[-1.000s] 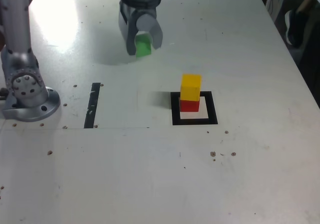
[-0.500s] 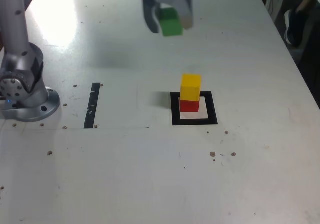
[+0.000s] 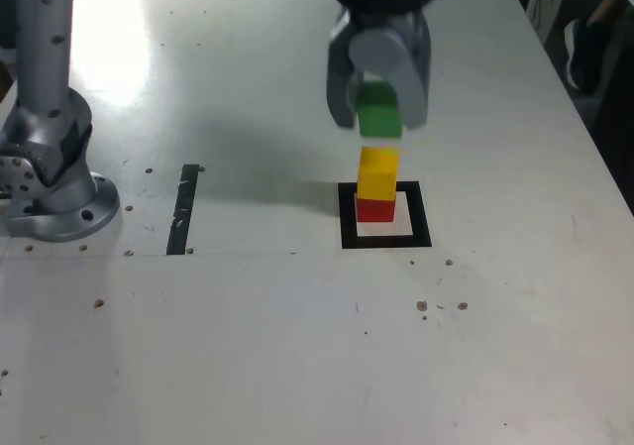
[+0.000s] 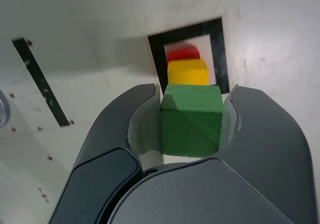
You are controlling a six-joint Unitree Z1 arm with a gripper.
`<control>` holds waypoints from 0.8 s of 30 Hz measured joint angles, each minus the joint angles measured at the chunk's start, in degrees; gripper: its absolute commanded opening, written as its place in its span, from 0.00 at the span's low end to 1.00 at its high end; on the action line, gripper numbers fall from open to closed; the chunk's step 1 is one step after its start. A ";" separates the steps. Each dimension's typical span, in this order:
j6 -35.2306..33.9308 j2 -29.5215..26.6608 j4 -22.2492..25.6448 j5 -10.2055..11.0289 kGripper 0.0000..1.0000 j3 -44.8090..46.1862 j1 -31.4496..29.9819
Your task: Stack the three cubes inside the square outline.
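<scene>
Gripper (image 3: 379, 118) moved from table's far side to above stack, clamped on green cube (image 3: 379, 121). Yellow cube (image 3: 377, 172) on red cube (image 3: 374, 208) lay directly beneath, 6 o'clock, small gap.

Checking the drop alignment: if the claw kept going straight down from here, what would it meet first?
Most likely the yellow cube, met by the held green cube in the claw. It sits on the red cube; sideways alignment is hard to confirm.
</scene>
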 measured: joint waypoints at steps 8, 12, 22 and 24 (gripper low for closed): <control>-0.01 2.20 -0.04 -0.35 0.14 0.01 -0.13; 0.30 3.14 -0.04 -0.14 0.14 0.10 -0.04; 0.44 3.19 -0.04 0.50 0.15 1.72 1.11; 0.44 3.18 -0.05 0.48 0.15 1.73 1.11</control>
